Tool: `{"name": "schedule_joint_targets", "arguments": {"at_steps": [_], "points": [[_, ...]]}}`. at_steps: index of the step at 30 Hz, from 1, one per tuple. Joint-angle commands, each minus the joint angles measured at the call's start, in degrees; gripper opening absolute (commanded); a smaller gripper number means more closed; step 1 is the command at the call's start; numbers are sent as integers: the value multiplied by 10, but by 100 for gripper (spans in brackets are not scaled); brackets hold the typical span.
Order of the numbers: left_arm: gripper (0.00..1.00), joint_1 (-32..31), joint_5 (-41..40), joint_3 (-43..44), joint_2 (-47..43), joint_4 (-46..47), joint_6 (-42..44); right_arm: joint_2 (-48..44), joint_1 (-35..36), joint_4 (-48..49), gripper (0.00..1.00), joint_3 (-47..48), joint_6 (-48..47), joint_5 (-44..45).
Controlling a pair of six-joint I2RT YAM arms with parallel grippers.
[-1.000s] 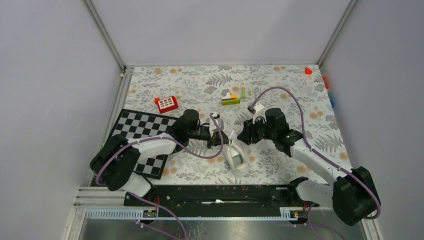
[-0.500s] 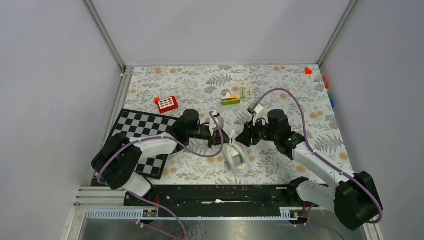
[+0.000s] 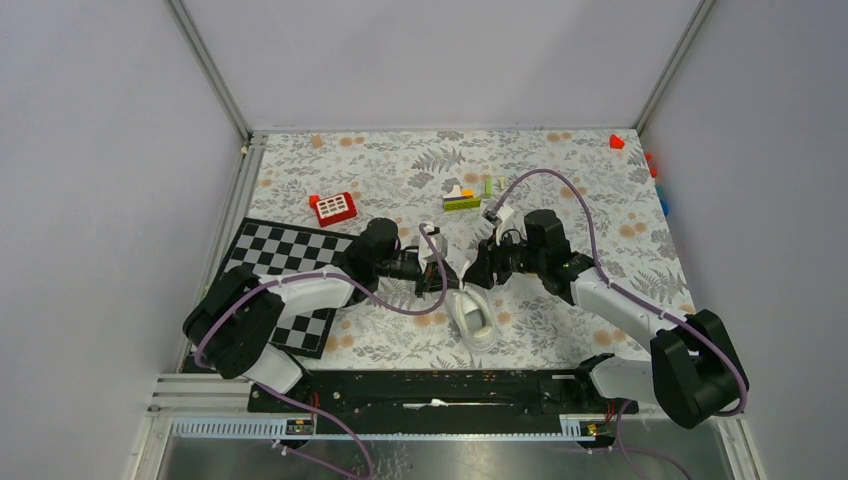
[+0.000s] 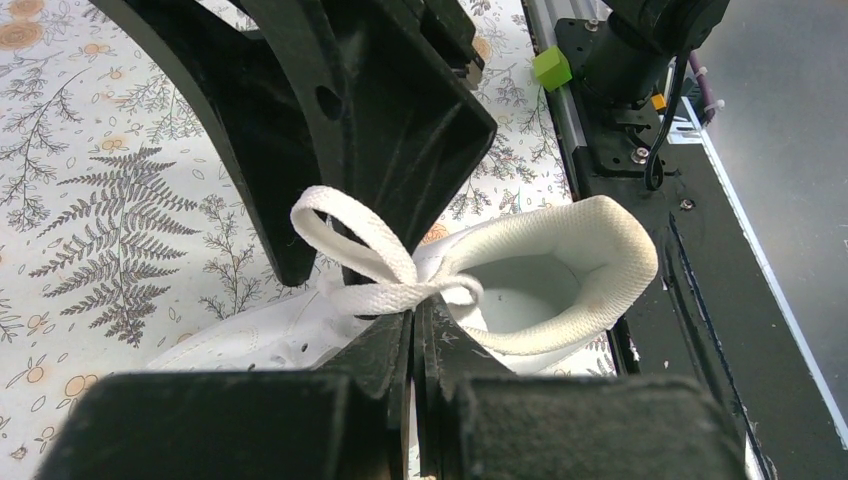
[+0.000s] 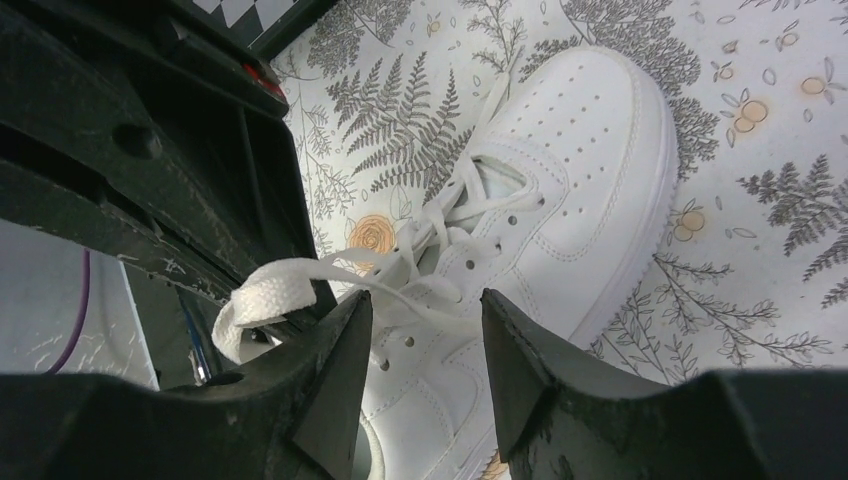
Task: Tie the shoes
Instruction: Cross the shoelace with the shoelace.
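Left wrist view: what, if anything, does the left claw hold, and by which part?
The left claw pinches the white lace of the shoe at the base of its loop.

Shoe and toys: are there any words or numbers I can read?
No words or numbers can be read anywhere.
The white shoe shows no brand or label.
The checkered board and red block show only squares; anything finer is too small to tell.

A: Table (image 3: 600, 170)?
B: Fern-print top. Checkerboard (image 3: 285, 255) by the left edge, near side. Red block (image 3: 333, 207) just beyond it.
A: Rest?
B: Coloured block cluster (image 3: 462, 198) toward far edge, small red piece (image 3: 617, 142) at far right corner, white sneaker (image 3: 476, 318) by near edge, centre.
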Motion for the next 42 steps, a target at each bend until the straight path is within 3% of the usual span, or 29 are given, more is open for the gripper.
{"name": "schedule_joint_targets", "arguments": {"at_steps": [1,8,20,22,25,34,42], "points": [[0,3,27,16,-17,-6,21,-2,-2,14,52,32,-20,10],[0,3,23,18,-18,-11,24,-4,-2,15,52,27,-24,20],[0,3,22,30,-11,-13,24,59,-2,34,51,57,-15,-44],[0,3,19,31,-11,-13,23,68,-2,37,43,61,-13,-45],[0,3,16,31,-12,-14,21,74,-2,20,2,70,-8,-27],[0,3,-1,23,-21,-17,24,-55,-2,78,0,-25,48,153],[0,3,-3,27,-15,-14,19,-161,-2,55,0,-63,63,212]]}}
